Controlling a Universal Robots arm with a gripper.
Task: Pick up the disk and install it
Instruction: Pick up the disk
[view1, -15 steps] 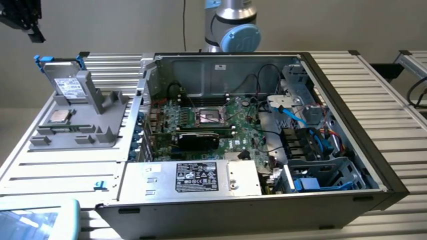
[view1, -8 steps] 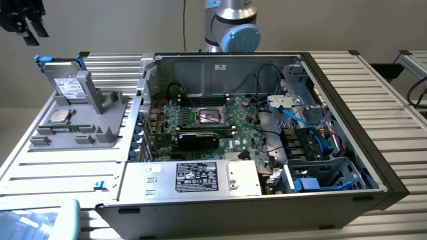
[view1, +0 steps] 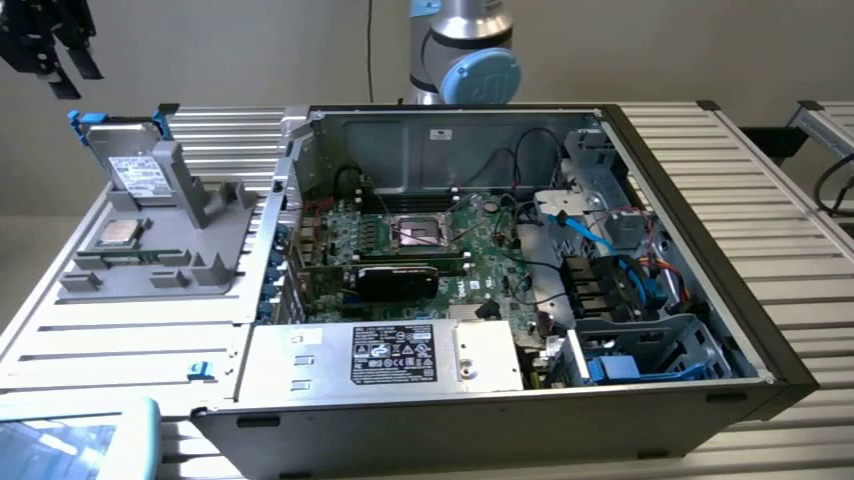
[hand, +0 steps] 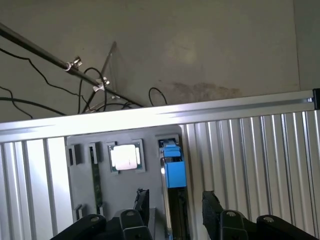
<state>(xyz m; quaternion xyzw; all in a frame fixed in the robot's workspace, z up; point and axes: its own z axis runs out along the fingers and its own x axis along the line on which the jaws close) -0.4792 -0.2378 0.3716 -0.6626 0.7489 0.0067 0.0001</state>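
you're at the pick-up step: the gripper (view1: 56, 48) hangs high above the grey stand (view1: 200, 215), its 2 fingers (hand: 141, 206) apart and holding nothing. the disk (view1: 135, 172) stands upright on edge in that stand (blue carrier end up), near the worktop's (view1: 134, 335) edge at the exterior view's left, beside the open computer case (view1: 667, 390), not yet lifted. a grasp, i judge, calls for a straight descent with 1 finger on each flat face.

There's the arm (view1: 461, 25), silver tube, pale blue joint cap (view1: 483, 78); the gripper (hand: 176, 200) is matte black, chunky, round bolt heads (hand: 131, 214) across its knuckles, jaws black as well.
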